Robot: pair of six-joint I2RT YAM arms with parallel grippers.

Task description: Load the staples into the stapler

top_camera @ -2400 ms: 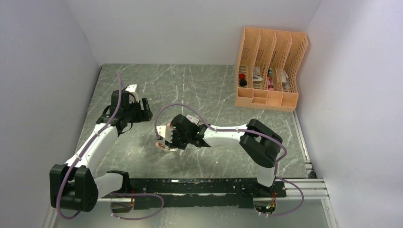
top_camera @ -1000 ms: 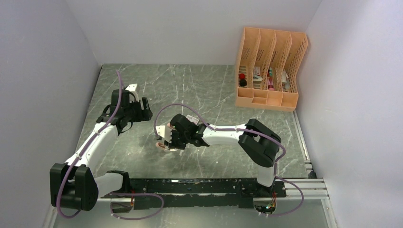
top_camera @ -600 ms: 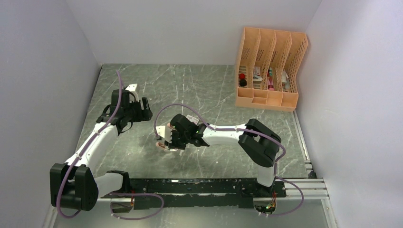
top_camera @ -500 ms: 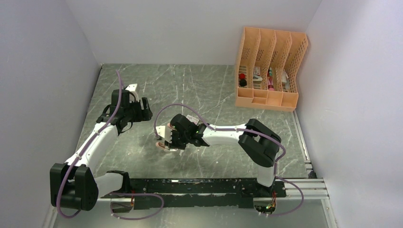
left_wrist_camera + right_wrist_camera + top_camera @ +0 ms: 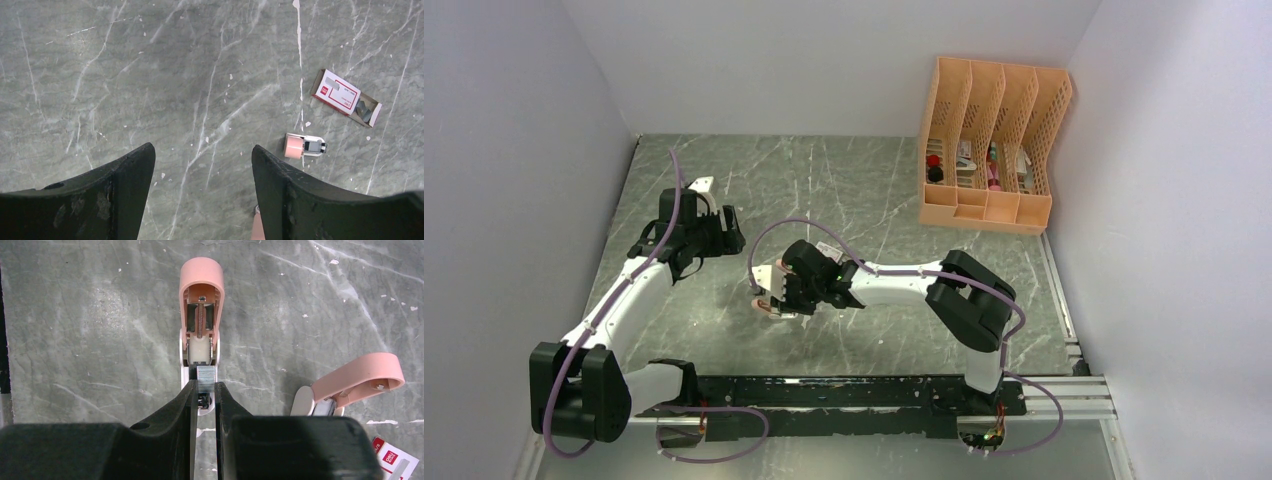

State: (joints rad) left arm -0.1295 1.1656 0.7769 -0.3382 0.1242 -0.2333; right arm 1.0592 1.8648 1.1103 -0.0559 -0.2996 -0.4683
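Note:
My right gripper [image 5: 205,387] is shut on a short silvery staple strip [image 5: 205,378]. It holds the strip at the near end of the white magazine channel [image 5: 200,352] of a salmon-pink stapler [image 5: 201,285] that lies flipped open on the table. In the top view this gripper [image 5: 774,295] is at the table's middle, over that stapler [image 5: 767,307]. My left gripper [image 5: 202,147] is open and empty above bare table, to the left in the top view [image 5: 724,232]. The red-and-white staple box [image 5: 344,96] lies with its greyish tray pulled out.
A second pink stapler [image 5: 350,385] lies open just right of my right gripper. A small pink-and-white stapler [image 5: 305,146] lies near the box. An orange file organizer [image 5: 989,150] stands at the back right. White walls enclose the table.
My right gripper has stayed still over the open stapler. The left arm has not moved.

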